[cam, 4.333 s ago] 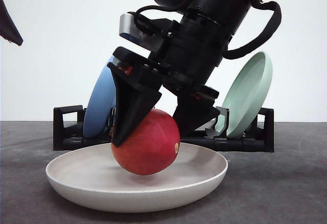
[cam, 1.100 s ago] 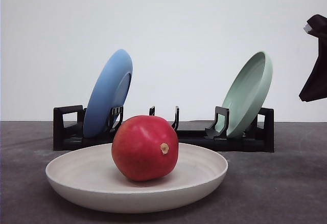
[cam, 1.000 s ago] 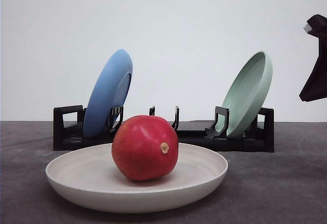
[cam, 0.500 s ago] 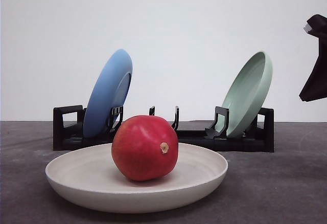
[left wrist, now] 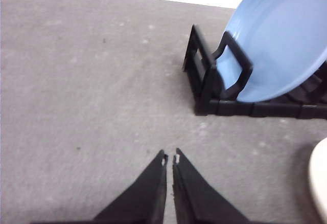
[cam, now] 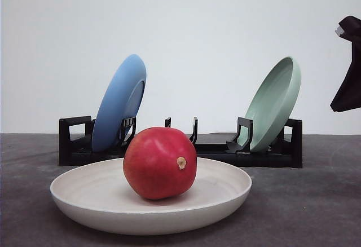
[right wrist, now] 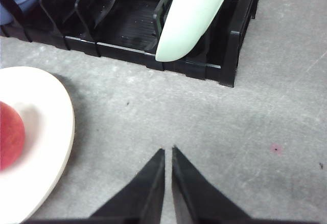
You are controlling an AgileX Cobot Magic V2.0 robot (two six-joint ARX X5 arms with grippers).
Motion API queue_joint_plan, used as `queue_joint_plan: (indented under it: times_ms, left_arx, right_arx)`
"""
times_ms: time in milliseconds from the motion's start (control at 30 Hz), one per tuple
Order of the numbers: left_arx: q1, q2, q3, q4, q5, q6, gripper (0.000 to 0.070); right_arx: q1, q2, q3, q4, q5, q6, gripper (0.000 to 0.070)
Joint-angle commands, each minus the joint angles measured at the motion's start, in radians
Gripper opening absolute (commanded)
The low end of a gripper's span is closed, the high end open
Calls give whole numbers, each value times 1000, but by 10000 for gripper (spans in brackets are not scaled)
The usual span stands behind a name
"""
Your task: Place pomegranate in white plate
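The red pomegranate (cam: 160, 163) rests in the middle of the white plate (cam: 73, 196) at the front of the table, its tan nub facing the right. A slice of that fruit (right wrist: 10, 134) and the plate (right wrist: 51, 132) also appear in the right wrist view. My right gripper (right wrist: 168, 151) hangs shut above bare table to the right of the plate, with nothing between its fingers; part of that arm (cam: 350, 66) is at the right edge of the front view. My left gripper (left wrist: 170, 157) is shut over bare table, left of the rack, holding nothing.
A black dish rack (cam: 180, 148) stands behind the plate. A blue plate (cam: 119, 103) leans in its left slots and a pale green plate (cam: 274, 103) in its right slots. The grey table (cam: 304, 207) stretches around them.
4.3 s ago my right gripper held the pomegranate over the plate; it has let go and pulled away to the right. Nothing in the front view has moved in the last second.
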Motion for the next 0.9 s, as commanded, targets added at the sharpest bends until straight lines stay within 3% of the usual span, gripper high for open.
queue_joint_plan:
  times_ms: [0, 367, 867]
  left_arx:
    - [6, -40, -18, 19, -12, 22, 0]
    - [7, -114, -71, 41, -100, 29, 0]
    - [5, -113, -71, 42, -101, 31, 0]
  right_arx:
    - [4, 6, 5, 10, 3, -1, 17]
    - [4, 6, 5, 11, 4, -1, 17]
    - [4, 6, 5, 11, 4, -1, 17]
